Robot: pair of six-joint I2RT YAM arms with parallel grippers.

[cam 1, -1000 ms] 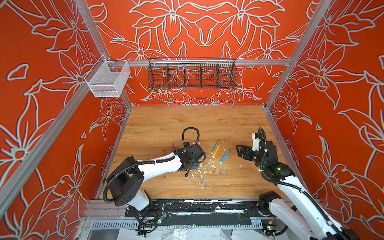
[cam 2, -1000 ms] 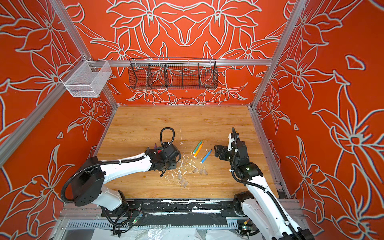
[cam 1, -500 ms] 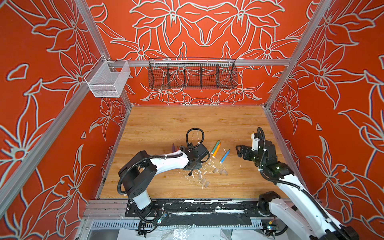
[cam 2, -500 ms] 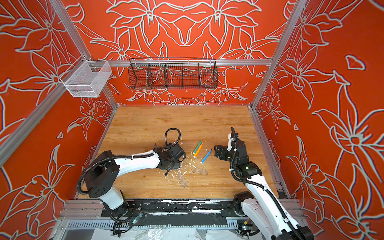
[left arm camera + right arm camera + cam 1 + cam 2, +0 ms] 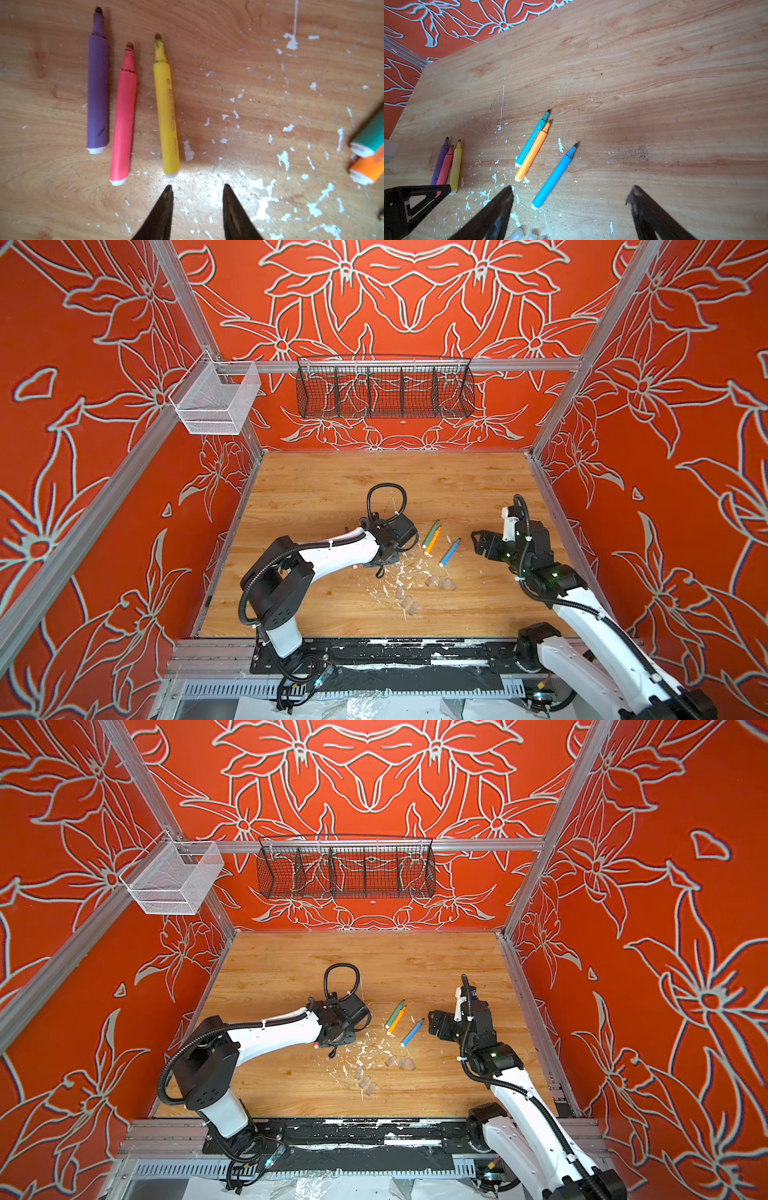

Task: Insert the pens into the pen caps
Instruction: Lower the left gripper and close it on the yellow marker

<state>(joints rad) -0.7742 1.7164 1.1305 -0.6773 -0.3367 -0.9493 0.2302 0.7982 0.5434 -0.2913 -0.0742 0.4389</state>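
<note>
Since the slim yellow marker pen (image 5: 166, 116) lies w/ its white end just ahead of the left gripper (image 5: 197, 187), long axis running away from the tips, that arm's nearer; jaws part-open, nothing btwn them. Right gripper (image 5: 572, 189) gapes wide, empty, by the slim blue marker pen (image 5: 554, 176). Stubby clear plastic caps (image 5: 440, 583) lie apart.

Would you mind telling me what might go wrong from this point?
The green pen and orange pen lie touching; gripping one may drag the other.
The purple pen and pink pen sit nearly against each other near the left gripper, so its fingers may nudge both.
The clear caps lie among white flecks and may roll when pushed.
</note>
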